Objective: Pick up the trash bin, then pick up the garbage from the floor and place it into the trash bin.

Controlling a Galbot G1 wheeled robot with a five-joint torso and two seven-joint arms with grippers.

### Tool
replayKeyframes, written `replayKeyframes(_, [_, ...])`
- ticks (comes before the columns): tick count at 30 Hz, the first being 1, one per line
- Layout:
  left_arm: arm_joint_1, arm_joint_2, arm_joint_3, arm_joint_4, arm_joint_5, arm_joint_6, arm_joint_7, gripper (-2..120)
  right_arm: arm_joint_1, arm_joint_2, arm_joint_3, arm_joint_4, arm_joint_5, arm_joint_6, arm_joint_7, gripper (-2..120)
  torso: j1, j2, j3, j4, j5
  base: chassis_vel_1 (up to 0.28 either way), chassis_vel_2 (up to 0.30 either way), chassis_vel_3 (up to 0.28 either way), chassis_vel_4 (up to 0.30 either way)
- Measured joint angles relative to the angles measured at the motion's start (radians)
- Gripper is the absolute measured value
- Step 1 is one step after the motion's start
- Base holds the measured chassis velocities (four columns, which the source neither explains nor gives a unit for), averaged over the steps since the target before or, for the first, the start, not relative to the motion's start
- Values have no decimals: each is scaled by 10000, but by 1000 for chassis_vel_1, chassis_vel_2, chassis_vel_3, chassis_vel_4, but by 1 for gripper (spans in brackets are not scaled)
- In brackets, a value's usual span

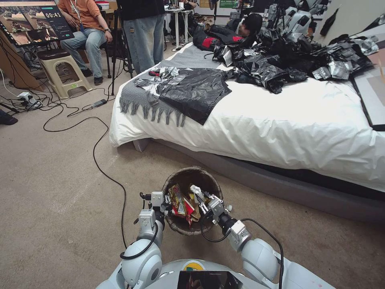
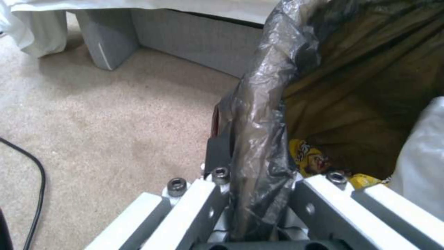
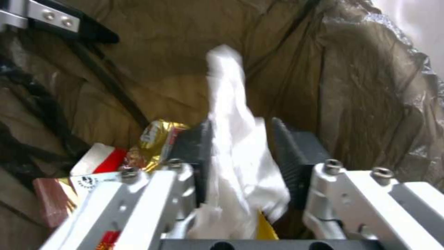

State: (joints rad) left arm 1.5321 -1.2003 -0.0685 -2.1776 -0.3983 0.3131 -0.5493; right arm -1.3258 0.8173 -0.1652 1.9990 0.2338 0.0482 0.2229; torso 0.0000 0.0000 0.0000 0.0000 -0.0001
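Right gripper [image 1: 200, 197]: over the bin mouth, at about 4 o'clock of the opening in the head view; pads part-open around a white tissue [image 3: 233, 139], which stands between them, touching the left pad, a gap showing on the other side.
Left gripper [image 2: 259, 194]: clamped on the bag-wrapped rim of the trash bin [image 1: 191, 176], at about 9 o'clock of the opening; one finger outside the wall, one inside; holding the bin steady on the carpet.
Trash bin: directly ahead of the robot's chest, between both wrists; bed [image 1: 280, 116] beyond it at 12 o'clock; dark liner folded over the rim.
Contents: snack wrappers [image 1: 178, 200] piled at the 6 to 8 o'clock side inside; gold wrapper and red-and-white carton visible in the right wrist view, below the tissue.
Key relation: tissue sticks out past the right gripper's fingertips, angled up and across toward the centre and far side of the bin, over the pile; nothing between it and the pile. Right arm the nearer one, already above the drop point; left arm tied up with the rim.
Step in hand: release of the tissue, probably; wider opening should be enough.
Risk: soft tissue may cling to a ribbed pad.
Floor: black cable [image 1: 94, 156] at 10 o'clock, well apart from the bin.
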Motion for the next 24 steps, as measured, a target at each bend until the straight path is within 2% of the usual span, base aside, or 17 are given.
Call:
replayKeyframes(1, [0,0,0,0,0,0,0,0,0,0,0,0,0,0,0,34,0,0,0,0,0,0,0,0,0])
replayKeyframes(3, [-22,35,3,9,-39,0,-8,0,59,110,-64,-130,-84,-122,246,45,0,0,0,0,0,0,0,0,0])
replayKeyframes(4, [-22,35,3,9,-39,0,-8,0,59,110,-64,-130,-84,-122,246,45,0,0,0,0,0,0,0,0,0])
replayKeyframes(6, [-35,52,3,19,-50,-2,-13,0,87,170,-86,-149,-93,-168,319,57,0,0,0,0,0,0,0,0,0])
replayKeyframes(7, [-35,52,3,19,-50,-2,-13,0,87,170,-86,-149,-93,-168,319,57,0,0,0,0,0,0,0,0,0])
replayKeyframes(9, [-37,54,14,26,-54,-12,-14,0,92,218,-97,-149,-96,-188,337,67,0,0,0,0,0,0,0,0,0])
replayKeyframes(10, [-37,54,14,26,-54,-12,-14,0,92,218,-97,-149,-96,-188,337,67,0,0,0,0,0,0,0,0,0])
replayKeyframes(12, [-48,43,21,43,-59,-19,-17,0,92,255,-100,-137,-97,-205,361,78,0,0,0,0,0,0,0,0,0])
replayKeyframes(13, [-48,43,21,43,-59,-19,-17,0,92,255,-100,-137,-97,-205,361,78,0,0,0,0,0,0,0,0,0])
replayKeyframes(15, [-53,24,25,55,-64,-23,-23,0,34,237,-54,55,-96,-206,368,89,0,0,0,1,1,0,0,0,0])
replayKeyframes(16, [-53,24,25,55,-64,-23,-23,0,34,237,-54,55,-96,-206,368,89,0,0,0,1,1,0,0,0,0])
replayKeyframes(18, [-53,3,27,66,-61,-26,-24,0,-54,175,51,317,-93,-195,368,97,0,0,0,0,1,0,0,0,0])
replayKeyframes(24, [-45,-33,26,109,-39,-46,-25,0,-306,29,476,1059,-48,40,321,100,-1,0,0,1,2,0,0,0,0])
